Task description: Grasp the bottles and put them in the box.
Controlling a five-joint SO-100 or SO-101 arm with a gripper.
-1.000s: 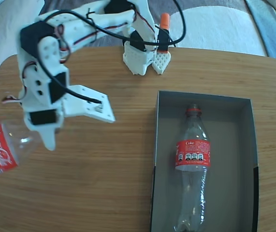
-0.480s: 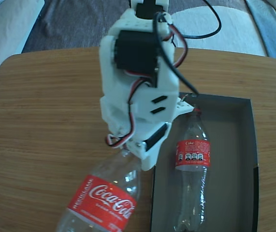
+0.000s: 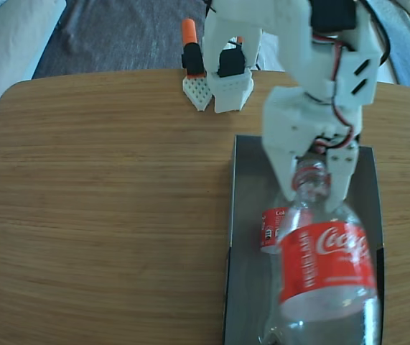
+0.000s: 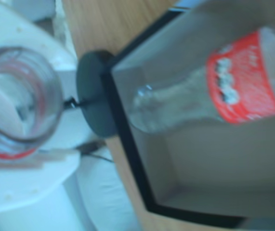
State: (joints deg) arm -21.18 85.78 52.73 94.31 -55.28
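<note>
In the fixed view the white gripper point(image 3: 311, 188) is clamped on the neck of a held bottle point(image 3: 324, 266), which hangs above the right part of the grey box point(image 3: 244, 208) on the wooden table point(image 3: 104, 215) — its red label faces the camera, and beneath it a second bottle point(image 3: 270, 228) lies inside the box, only the left edge of its label showing. In the wrist view the held bottle's open mouth point(image 4: 17, 101) fills the left side between white gripper parts, blurred — the lying bottle point(image 4: 214, 91) rests in the box point(image 4: 127, 144) at the upper right
</note>
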